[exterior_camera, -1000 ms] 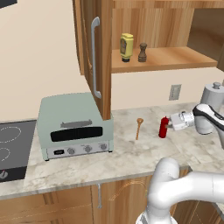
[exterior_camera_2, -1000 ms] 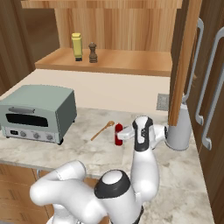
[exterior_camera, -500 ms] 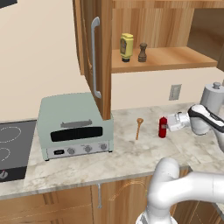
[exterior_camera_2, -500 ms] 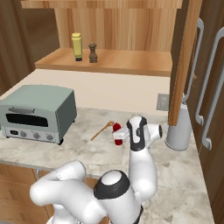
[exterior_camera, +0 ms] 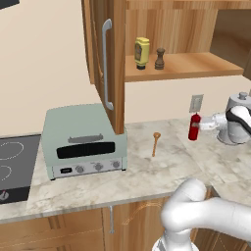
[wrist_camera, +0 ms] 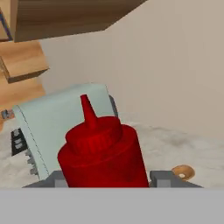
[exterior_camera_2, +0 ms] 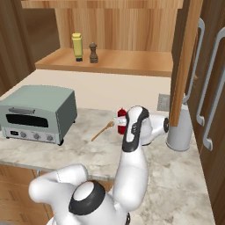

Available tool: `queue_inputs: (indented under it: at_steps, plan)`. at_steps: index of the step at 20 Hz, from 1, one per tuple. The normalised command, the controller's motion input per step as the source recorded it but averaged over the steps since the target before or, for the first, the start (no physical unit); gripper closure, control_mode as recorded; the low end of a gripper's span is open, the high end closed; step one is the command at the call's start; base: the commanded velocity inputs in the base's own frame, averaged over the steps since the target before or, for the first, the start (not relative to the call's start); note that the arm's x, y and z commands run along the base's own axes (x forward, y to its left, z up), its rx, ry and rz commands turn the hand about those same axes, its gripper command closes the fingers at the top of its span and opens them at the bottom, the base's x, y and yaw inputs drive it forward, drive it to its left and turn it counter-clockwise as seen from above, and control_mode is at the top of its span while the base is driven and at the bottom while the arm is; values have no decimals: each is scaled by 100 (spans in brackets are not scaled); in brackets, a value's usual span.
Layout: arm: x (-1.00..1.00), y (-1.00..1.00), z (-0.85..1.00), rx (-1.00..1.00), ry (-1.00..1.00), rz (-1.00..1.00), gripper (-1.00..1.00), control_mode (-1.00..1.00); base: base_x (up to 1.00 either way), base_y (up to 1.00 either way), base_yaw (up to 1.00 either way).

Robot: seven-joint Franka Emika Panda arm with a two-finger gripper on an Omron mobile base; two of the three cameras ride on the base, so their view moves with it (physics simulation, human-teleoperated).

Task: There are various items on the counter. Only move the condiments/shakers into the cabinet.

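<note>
Red squeeze bottle (exterior_camera: 194, 127) right of centre in left base view, above counter (exterior_camera: 147, 171); our gripper (wrist_camera: 107, 178) pinching it low. Risk we judge: top-heavy, may tilt on lift.

Bench (exterior_camera_2: 184, 184): beige-grey marbled stone with a pale edge.
Toaster oven (exterior_camera_2: 37, 114): pale green, at the left of the bench.
Wooden spoon (exterior_camera_2: 103, 131): lies flat on the bench, between the oven and the red squeeze bottle.
Red squeeze bottle (exterior_camera_2: 121, 121): upright, partly hidden behind the arm.
Cabinet shelf (exterior_camera_2: 132, 63): carries the yellow bottle (exterior_camera_2: 77, 47) and the dark brown shaker (exterior_camera_2: 93, 53), side by side.
Grey canister (exterior_camera_2: 179, 134): right of the arm, below the open cabinet door (exterior_camera_2: 184, 61).
</note>
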Motion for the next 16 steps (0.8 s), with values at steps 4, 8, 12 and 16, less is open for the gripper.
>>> queue_inputs:
  at_steps: [4,8,12,16]
  plan:
    - [-57,0,100,1,3,-30,100,-100,0,0,0]
    - [-71,-2,100,4,3,-25,100,-100,0,0,0]
    - [-59,0,100,0,0,-15,100,-100,0,0,0]
    - [-11,8,100,-9,-5,-8,100,-100,0,0,0]
